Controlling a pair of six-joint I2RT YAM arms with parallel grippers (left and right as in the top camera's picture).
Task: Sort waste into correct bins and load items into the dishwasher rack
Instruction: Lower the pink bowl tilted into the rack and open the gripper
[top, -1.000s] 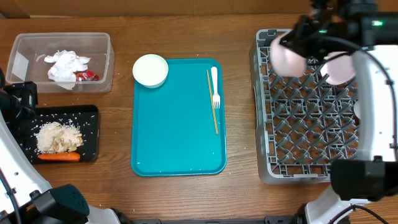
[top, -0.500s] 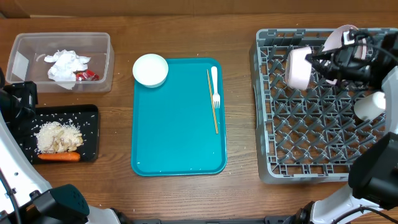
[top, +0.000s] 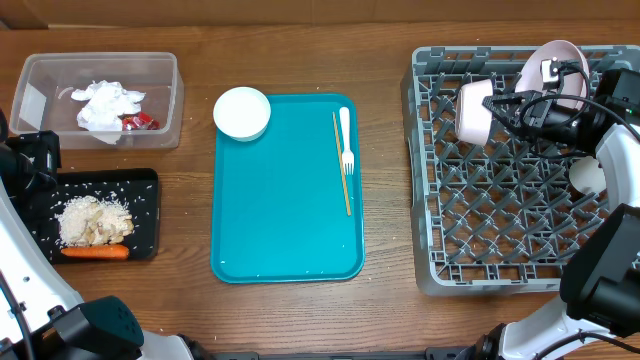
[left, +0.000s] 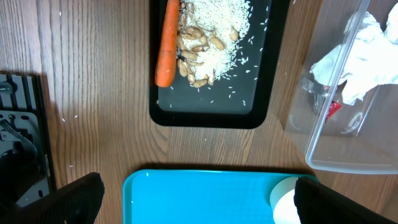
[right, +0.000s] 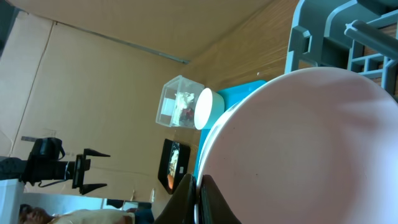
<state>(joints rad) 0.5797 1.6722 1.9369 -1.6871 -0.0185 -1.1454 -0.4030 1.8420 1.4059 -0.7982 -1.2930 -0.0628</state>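
Crumpled napkins (top: 108, 103) and a red wrapper (top: 142, 122) lie in the clear tub (top: 172, 75). Crumbly scraps (top: 93, 220) and a carrot (top: 95, 252) lie in the black tray (top: 150, 215). A white bowl (top: 242, 112) and a fork (top: 346, 140) rest on the teal tray (top: 285, 220). In the grey rack (top: 480, 230), a plate (top: 553, 65) sits on edge, with a cup (top: 585, 175) at the right; my right gripper holds a second bowl on edge.

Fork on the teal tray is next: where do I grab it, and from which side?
Take the fork by its broad handle end, straight down from above, jaws across its width. It lies flat on the tray, and the stick beside it runs closest at the tines.
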